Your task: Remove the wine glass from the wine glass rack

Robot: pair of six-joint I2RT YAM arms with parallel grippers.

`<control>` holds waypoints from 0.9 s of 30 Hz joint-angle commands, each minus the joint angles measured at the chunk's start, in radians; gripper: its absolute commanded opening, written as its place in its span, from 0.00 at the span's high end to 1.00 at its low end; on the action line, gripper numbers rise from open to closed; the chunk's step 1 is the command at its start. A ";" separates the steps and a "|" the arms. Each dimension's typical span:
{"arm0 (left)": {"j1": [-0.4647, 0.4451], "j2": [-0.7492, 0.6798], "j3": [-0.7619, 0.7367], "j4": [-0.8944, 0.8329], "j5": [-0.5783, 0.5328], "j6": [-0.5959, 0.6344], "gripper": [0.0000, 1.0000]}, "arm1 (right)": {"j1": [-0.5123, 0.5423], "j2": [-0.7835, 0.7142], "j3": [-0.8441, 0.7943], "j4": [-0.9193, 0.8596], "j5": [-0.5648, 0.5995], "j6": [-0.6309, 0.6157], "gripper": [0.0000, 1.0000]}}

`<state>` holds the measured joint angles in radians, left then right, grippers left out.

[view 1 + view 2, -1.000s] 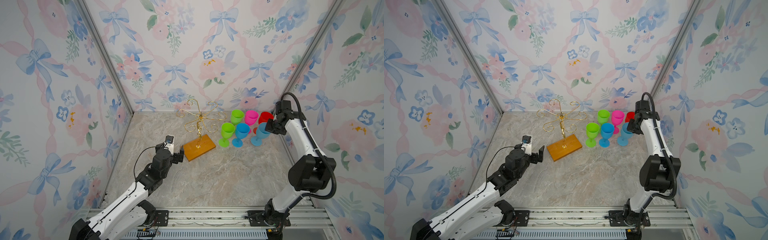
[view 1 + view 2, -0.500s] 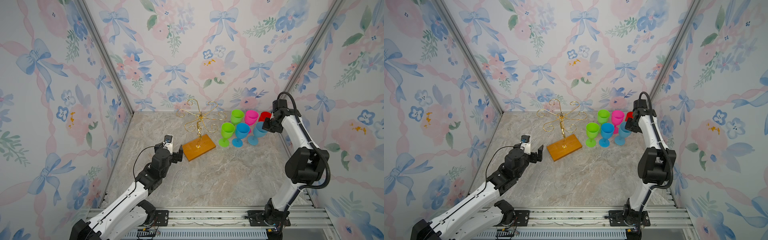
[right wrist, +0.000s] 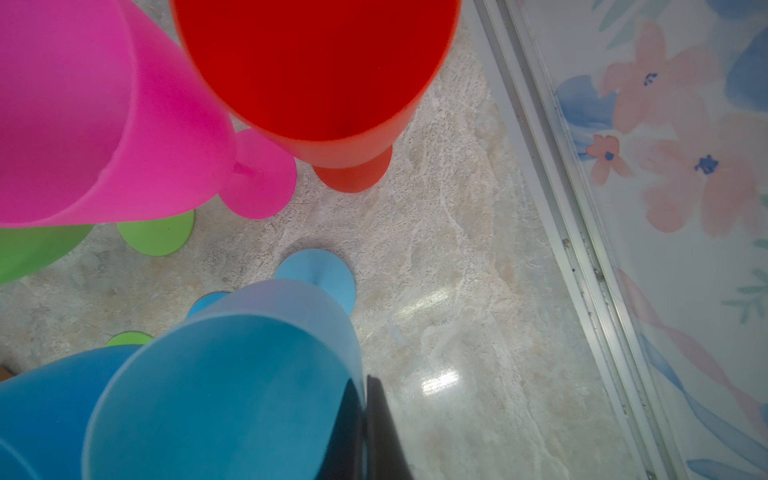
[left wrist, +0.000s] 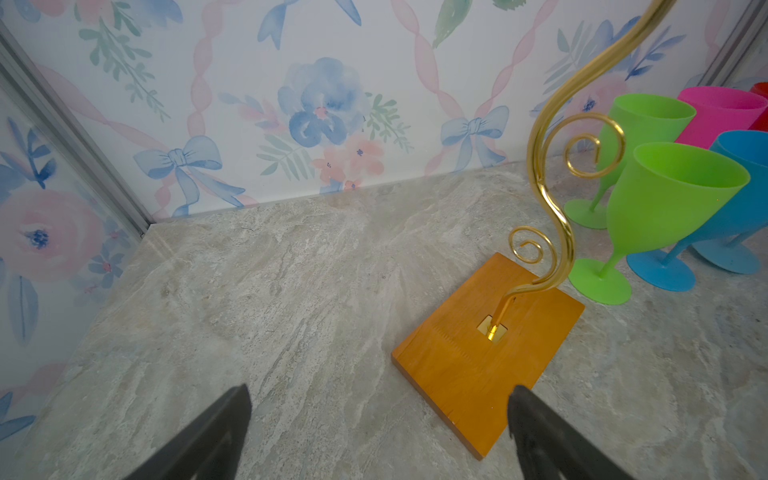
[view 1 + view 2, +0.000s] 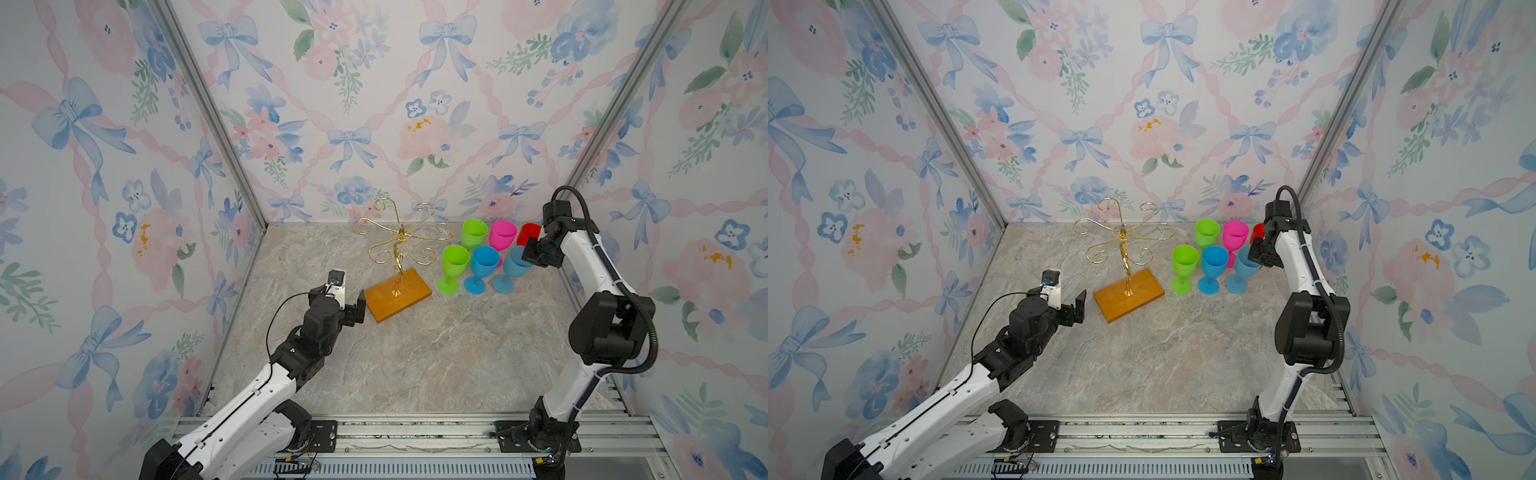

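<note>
The wine glass rack (image 5: 400, 249), gold wire on an orange wooden base (image 4: 478, 365), stands mid-table in both top views with nothing hanging from its arms. My right gripper (image 3: 365, 386) is shut on the rim of a light blue wine glass (image 5: 515, 264), one finger inside the bowl and one outside. That glass (image 3: 232, 374) leans, and its foot (image 3: 320, 274) is down at the table to the right of the rack. My left gripper (image 4: 380, 399) is open and holds nothing. It hovers well above the table by the near left corner of the base (image 5: 1128, 294).
Five more glasses stand upright right of the rack: two green (image 5: 456, 259) (image 5: 474, 232), a blue (image 5: 484, 259), a pink (image 5: 503, 235) and a red (image 5: 528, 233). The right wall's metal rail (image 3: 552, 199) runs close beside the held glass.
The right gripper has carried the light blue glass slightly left, closer to the blue glass, then stayed nearly still. The left arm has not moved.
</note>
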<state>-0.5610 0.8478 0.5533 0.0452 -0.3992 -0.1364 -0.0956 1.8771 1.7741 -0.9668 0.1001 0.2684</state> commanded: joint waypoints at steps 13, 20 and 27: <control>0.009 -0.015 -0.014 -0.008 -0.004 -0.020 0.02 | 0.015 -0.001 -0.015 0.008 -0.013 -0.005 0.93; 0.024 -0.003 -0.009 -0.007 0.006 -0.020 0.02 | 0.015 -0.031 0.003 0.003 -0.028 -0.006 0.82; 0.105 0.013 0.004 0.027 0.078 -0.031 0.02 | 0.017 -0.121 -0.015 0.020 -0.072 -0.008 0.56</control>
<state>-0.4873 0.8524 0.5518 0.0448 -0.3614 -0.1440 -0.0879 1.8488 1.7615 -0.9615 0.0544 0.2584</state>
